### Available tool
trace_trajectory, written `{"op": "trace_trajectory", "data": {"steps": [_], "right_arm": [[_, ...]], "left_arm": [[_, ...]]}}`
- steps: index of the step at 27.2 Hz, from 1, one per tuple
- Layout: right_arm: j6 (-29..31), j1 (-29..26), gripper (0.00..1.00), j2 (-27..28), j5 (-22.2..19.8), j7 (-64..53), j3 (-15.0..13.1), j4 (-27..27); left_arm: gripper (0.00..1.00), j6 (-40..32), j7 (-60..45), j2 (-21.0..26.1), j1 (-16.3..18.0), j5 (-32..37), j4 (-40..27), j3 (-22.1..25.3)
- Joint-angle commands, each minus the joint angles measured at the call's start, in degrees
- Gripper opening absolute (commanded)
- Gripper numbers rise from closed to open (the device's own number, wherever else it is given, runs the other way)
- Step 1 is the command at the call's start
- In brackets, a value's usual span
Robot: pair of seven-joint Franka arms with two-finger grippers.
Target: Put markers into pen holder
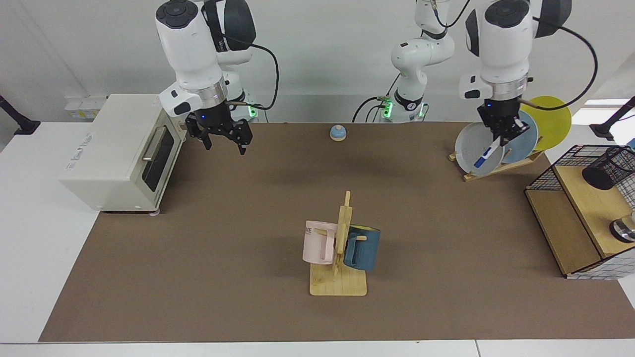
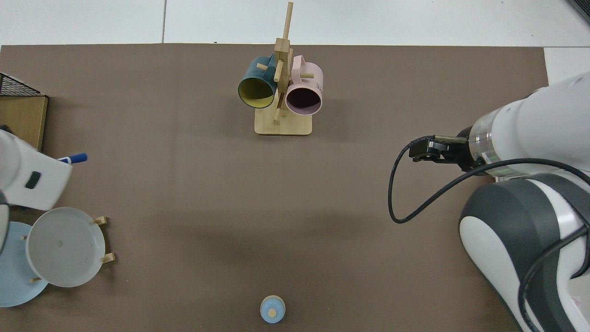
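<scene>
The marker (image 1: 487, 154), white with a blue cap, hangs slanted in my left gripper (image 1: 502, 138), which is shut on its upper end; the blue cap points down in front of the grey plate. In the top view only the marker's blue end (image 2: 76, 159) sticks out from under the left arm at the left edge. The pen holder (image 1: 614, 167), a black mesh cup, rests tilted on the wooden shelf at the far right, well apart from the marker. My right gripper (image 1: 224, 144) hangs open and empty beside the toaster oven; the top view has it (image 2: 418, 151) at the right.
A white toaster oven (image 1: 119, 148) stands at the left. A wooden mug rack (image 1: 339, 277) with a pink and a blue mug is in the middle front. A plate rack (image 1: 511, 136), a black wire basket (image 1: 545, 181) and a small blue bell (image 1: 338, 132) are also here.
</scene>
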Motion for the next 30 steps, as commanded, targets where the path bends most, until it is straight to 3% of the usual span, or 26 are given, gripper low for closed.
{"op": "trace_trajectory", "data": {"steps": [1, 6, 15, 20, 24, 30], "right_arm": [[-1.21, -0.96, 1.00, -0.73, -1.17, -1.98, 0.56, 0.31], [-4.10, -1.14, 1.00, -0.65, -1.17, -2.59, 0.13, 1.01], [-12.72, -3.95, 1.00, 1.29, -1.35, -7.86, -0.23, 11.11], [-13.43, -4.48, 1.00, 1.47, -1.35, -9.45, -0.32, 11.56], [-13.86, -4.83, 1.00, 1.55, -1.79, -11.20, -0.23, 11.56], [-13.43, -4.83, 1.00, 1.55, -2.05, -11.91, -0.14, 11.38]], "left_arm": [[0.00, -1.58, 5.55, 0.18, 4.12, 7.04, 6.10, -0.79], [0.00, -1.85, 11.97, 1.40, 4.56, 14.96, 10.76, -0.09], [0.00, -2.12, 19.62, 4.57, 5.35, 25.51, 15.17, 2.55], [0.00, -1.24, 23.49, 6.33, 10.36, 26.74, 17.54, 2.29], [0.00, -0.10, 25.16, 8.17, 10.80, 32.28, 17.72, 2.46], [0.00, 1.49, 29.29, 9.67, 12.30, 33.16, 18.42, 2.73]]}}
